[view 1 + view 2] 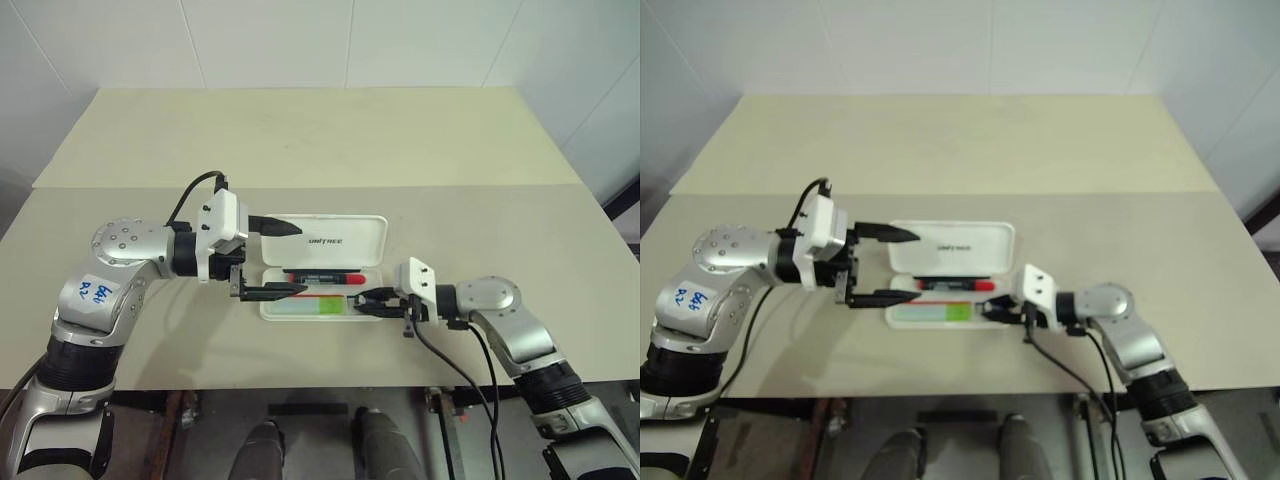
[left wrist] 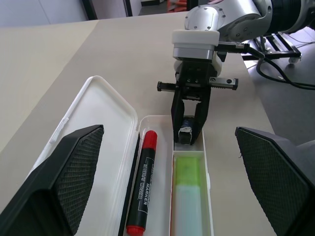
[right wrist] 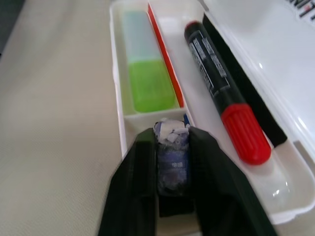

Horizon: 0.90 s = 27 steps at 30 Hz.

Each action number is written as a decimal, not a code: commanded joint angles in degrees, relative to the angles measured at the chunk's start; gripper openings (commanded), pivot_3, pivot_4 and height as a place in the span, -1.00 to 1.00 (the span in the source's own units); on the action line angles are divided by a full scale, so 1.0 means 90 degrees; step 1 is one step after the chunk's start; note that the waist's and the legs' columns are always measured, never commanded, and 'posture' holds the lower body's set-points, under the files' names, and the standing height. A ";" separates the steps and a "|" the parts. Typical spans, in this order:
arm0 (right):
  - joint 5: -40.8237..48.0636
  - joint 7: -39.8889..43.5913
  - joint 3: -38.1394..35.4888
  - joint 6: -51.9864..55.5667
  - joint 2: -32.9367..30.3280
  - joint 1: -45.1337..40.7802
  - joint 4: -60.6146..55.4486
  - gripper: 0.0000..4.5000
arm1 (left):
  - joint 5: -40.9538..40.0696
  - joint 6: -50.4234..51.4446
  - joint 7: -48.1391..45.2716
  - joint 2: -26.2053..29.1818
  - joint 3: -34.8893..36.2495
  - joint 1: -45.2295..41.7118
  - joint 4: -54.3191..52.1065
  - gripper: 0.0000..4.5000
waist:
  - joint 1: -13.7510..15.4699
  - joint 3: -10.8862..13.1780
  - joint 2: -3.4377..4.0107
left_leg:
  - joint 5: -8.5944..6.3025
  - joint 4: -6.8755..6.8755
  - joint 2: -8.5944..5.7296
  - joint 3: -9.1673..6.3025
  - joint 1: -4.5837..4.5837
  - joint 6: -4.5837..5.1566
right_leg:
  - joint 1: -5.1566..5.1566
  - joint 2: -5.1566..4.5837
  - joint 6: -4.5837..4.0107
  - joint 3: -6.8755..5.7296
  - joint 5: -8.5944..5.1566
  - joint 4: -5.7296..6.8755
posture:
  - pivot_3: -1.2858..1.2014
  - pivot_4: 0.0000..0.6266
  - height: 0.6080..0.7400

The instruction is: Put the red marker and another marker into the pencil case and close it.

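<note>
The white pencil case [image 1: 345, 228] lies open near the table's front edge, its lid [image 2: 96, 123] folded back. The red marker [image 1: 325, 277] lies in the case's rear trough. The other marker [image 1: 305, 307], with a pale body and green cap, lies in the front compartment. My right gripper [image 1: 362, 300] reaches in from the right, shut on a small blue-and-white piece [image 3: 171, 147] in the case's little end compartment. My left gripper [image 1: 302, 258] hangs open over the case's left end, holding nothing; its wide-set pads [image 2: 74, 172] frame the case.
The beige table [image 1: 300, 140] stretches far behind the case, with a seam across it. Cables trail from both wrists, the right one [image 1: 470, 370] dropping over the front edge.
</note>
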 commanded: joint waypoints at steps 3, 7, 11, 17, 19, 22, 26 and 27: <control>0.0223 -0.0081 -0.0183 0.0133 0.0158 -0.0181 -0.0269 -0.11 | -0.0050 -0.0047 0.0018 0.0045 0.0068 -0.0131 -0.0101 1.00 | -0.0009 0.0000 0.0000 | 0.0000 -0.0001 0.0000 -0.0001 0.0000 0.0000 | -0.0001 0.0001 -0.0001 0.0000 0.0000 0.0002 | 0.03 -0.52 1.00; 0.0573 -0.0089 -0.0313 0.0550 0.0115 -0.0254 -0.0991 -0.03 | -0.0044 -0.0064 -0.0008 0.0057 0.0068 -0.0137 -0.0076 1.00 | -0.0002 0.0000 0.0000 | 0.0000 -0.0002 0.0000 -0.0001 -0.0001 0.0000 | -0.0001 0.0000 0.0000 0.0000 0.0000 0.0000 | 0.03 -0.52 1.00; 0.0968 -0.0269 -0.0655 0.1103 -0.0121 -0.0071 -0.2044 0.46 | -0.0026 -0.0117 -0.0045 0.0115 0.0135 -0.0063 -0.0018 1.00 | 0.0008 0.0000 0.0000 | 0.0000 -0.0004 0.0000 -0.0004 -0.0002 0.0000 | -0.0002 0.0000 0.0000 0.0000 -0.0001 0.0000 | 0.03 -0.52 1.00; 0.1374 -0.0607 -0.1338 0.1627 -0.0597 0.0512 -0.3059 0.98 | -0.0048 -0.0204 -0.0035 0.0245 0.0324 0.0182 0.0027 1.00 | 0.0066 0.0000 0.0000 | -0.0001 -0.0004 0.0000 -0.0003 -0.0003 0.0001 | -0.0002 -0.0001 -0.0002 -0.0001 -0.0002 -0.0003 | 0.03 -0.52 1.00; 0.1655 -0.0755 -0.1714 0.1917 -0.0783 0.0785 -0.3431 0.98 | -0.0058 -0.0261 -0.0018 0.0289 0.0412 0.0279 0.0065 1.00 | 0.0107 0.0000 0.0000 | -0.0001 -0.0004 0.0000 -0.0002 -0.0005 0.0002 | -0.0003 -0.0001 -0.0004 -0.0001 -0.0003 -0.0006 | 0.03 -0.52 1.00; 0.1897 -0.0958 -0.2130 0.2231 -0.1008 0.1077 -0.3726 0.98 | -0.0053 -0.0344 -0.0042 0.0335 0.0489 0.0396 0.0125 1.00 | 0.0131 0.0000 0.0000 | -0.0002 -0.0004 0.0001 0.0000 -0.0005 0.0003 | -0.0002 -0.0001 -0.0005 -0.0001 -0.0003 -0.0012 | 0.03 -0.52 1.00; 0.1883 -0.1203 -0.2492 0.2264 -0.1171 0.1362 -0.3790 0.98 | -0.0083 -0.0486 -0.0083 0.0318 0.0573 0.0531 0.0264 1.00 | 0.0148 0.0000 0.0000 | -0.0002 -0.0003 0.0001 0.0001 -0.0004 0.0003 | 0.0001 -0.0001 -0.0013 -0.0001 -0.0007 -0.0017 | 0.03 -0.52 1.00; 0.1870 -0.1257 -0.2553 0.2246 -0.1189 0.1420 -0.3797 1.00 | -0.0094 -0.0532 -0.0089 0.0303 0.0602 0.0564 0.0318 0.82 | 0.0147 0.0000 0.0000 | -0.0002 -0.0003 0.0001 0.0002 -0.0005 0.0003 | 0.0001 -0.0001 -0.0013 -0.0001 -0.0007 -0.0021 | 0.03 -0.52 1.00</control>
